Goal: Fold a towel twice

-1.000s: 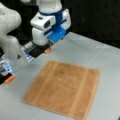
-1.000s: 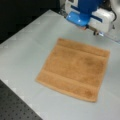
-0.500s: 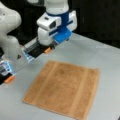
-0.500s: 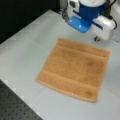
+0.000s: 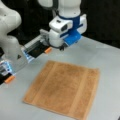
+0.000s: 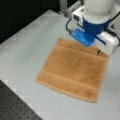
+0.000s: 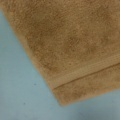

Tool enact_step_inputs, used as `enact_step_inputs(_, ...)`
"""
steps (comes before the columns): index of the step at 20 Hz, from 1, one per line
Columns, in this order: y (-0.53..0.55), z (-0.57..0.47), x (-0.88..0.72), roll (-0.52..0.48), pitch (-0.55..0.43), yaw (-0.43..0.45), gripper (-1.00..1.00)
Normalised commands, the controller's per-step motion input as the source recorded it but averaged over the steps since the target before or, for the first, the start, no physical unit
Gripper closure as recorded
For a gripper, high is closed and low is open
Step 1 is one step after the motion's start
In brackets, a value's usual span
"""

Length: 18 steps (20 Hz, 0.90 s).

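The towel [image 5: 63,88] [image 6: 73,68] is an orange-brown square with paler stripes near two edges. It lies flat and unfolded on the grey table in both front views. The gripper [image 5: 61,47] [image 6: 100,52], on a white hand with a blue mount, hovers over the towel's far edge, near a corner, with nothing in it. Its fingers are mostly hidden under the hand. The wrist view has no fingers in it, only one towel corner [image 7: 70,55] with a stripe, and bare table beside it.
A white arm body [image 5: 10,37] stands at a front view's left. Beside it are grey-black rails with orange tips [image 5: 37,48]. A black perforated board [image 6: 15,107] borders the table [image 6: 22,57] at a front view's bottom left.
The gripper has moved to the right in one front view and mostly down in the other, ending over the towel's far edge. The towel has not moved.
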Motion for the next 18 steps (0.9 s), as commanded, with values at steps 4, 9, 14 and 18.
enact_step_inputs(4, 0.38, -0.09, 0.46, -0.09, 0.144, -0.132, -1.0)
enact_step_inputs(9, 0.33, -0.17, 0.44, -0.043, 0.078, -0.116, -1.0)
enact_step_inputs(14, 0.37, -0.17, 0.45, -0.182, 0.088, -0.182, -1.0)
enact_step_inputs(18, 0.34, -0.09, 0.43, -0.294, 0.105, -0.144, -1.0)
